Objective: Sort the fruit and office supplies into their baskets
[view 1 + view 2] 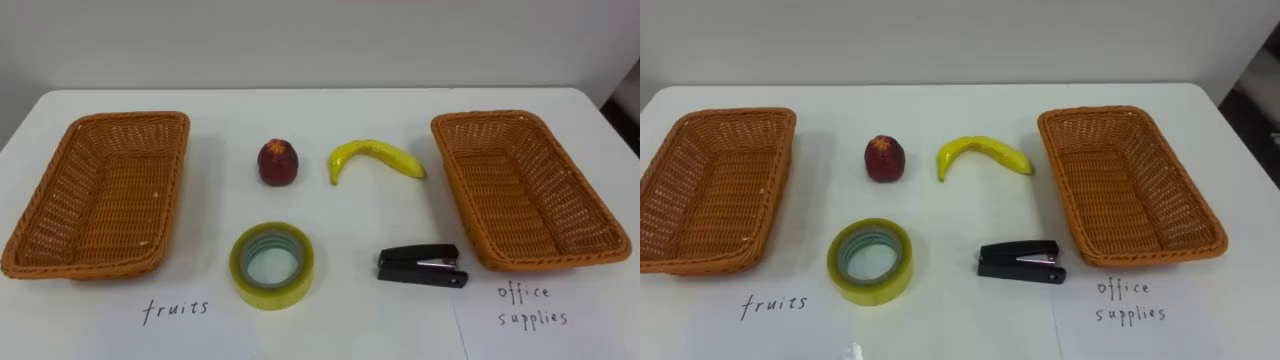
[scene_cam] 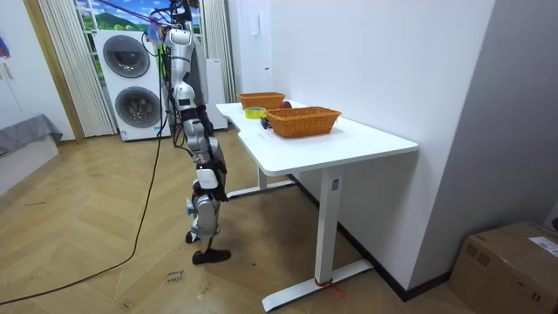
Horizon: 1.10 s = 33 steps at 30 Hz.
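On the white table [image 1: 330, 320] a red apple [image 1: 279, 161] and a yellow banana [image 1: 372, 157] lie side by side in the middle. Nearer me are a roll of yellowish tape [image 1: 273, 264] and a black stapler [image 1: 421, 267]. An empty wicker basket [image 1: 50, 250] stands at the left above the handwritten word "fruits" [image 1: 176, 309]. A second empty wicker basket [image 1: 470, 215] stands at the right above "office supplies" [image 1: 530, 305]. In the room view I stand upright at the table's long side, my right hand [image 2: 206, 146] hanging low by my body, away from the objects.
A wall runs close behind the table's far edge. In the room view, stacked washing machines [image 2: 131, 83] stand behind me, wooden floor lies around me, and a cardboard box [image 2: 510, 266] sits at the room view's lower right.
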### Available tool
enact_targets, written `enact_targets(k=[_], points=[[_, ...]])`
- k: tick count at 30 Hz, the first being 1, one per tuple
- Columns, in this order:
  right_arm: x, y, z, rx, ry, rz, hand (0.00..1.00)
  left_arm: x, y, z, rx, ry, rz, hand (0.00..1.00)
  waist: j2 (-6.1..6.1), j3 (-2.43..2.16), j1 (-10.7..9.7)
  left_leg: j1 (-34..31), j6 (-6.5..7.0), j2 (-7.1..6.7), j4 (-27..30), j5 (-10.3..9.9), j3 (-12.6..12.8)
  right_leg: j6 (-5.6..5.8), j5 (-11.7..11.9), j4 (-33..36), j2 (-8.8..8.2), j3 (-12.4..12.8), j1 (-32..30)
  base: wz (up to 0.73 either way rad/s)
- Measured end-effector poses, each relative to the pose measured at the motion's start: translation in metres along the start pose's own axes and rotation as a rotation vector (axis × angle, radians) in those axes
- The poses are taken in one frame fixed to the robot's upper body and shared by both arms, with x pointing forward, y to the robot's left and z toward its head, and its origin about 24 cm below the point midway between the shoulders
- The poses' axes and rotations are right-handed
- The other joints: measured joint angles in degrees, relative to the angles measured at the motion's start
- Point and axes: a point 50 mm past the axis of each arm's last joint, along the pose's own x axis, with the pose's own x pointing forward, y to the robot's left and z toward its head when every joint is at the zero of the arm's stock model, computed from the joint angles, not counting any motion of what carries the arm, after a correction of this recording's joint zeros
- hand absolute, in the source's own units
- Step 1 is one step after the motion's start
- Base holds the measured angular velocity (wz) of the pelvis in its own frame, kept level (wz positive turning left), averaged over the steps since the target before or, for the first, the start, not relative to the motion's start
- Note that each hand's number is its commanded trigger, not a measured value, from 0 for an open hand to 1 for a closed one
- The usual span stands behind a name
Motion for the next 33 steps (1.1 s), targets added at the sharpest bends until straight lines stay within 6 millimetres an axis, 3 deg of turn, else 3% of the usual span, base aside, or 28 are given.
enact_targets(k=[14, 24, 33], points=[[0.0001, 0.0004, -0.0005, -0.022, 0.006, -0.001, 0.00, 0.0005, -0.0014, 0.0043, 0.012, 0.000, -0.005, 0.00, 0.06, 0.03, 0.0, 0.2, -0.04, 0.00, 0.0, 0.0, -0.1, -0.01, 0.0, 0.0, 0.02, 0.0, 0.2, 0.00], [0.0003, 0.0012, -0.0007, -0.027, 0.008, 0.002, 0.00, -0.0001, 0.0013, -0.0035, 0.013, 0.021, 0.001, 0.00, 0.04, 0.06, 0.1, 0.2, -0.10, 0.05, 0.0, -0.1, -0.1, -0.03, -0.2, 0.0, 0.05, 0.0, -0.1, 0.00], [-0.0004, -0.0008, -0.0086, 0.057, 0.018, -0.016, 0.00, 0.0004, -0.0008, 0.0043, 0.011, 0.003, 0.014, 0.00, 0.17, 0.03, -0.4, 0.3, -0.10, 0.05, 0.0, -0.1, 0.0, -0.03, -0.2, 0.0, 0.05, 0.0, 0.0, 0.00]])
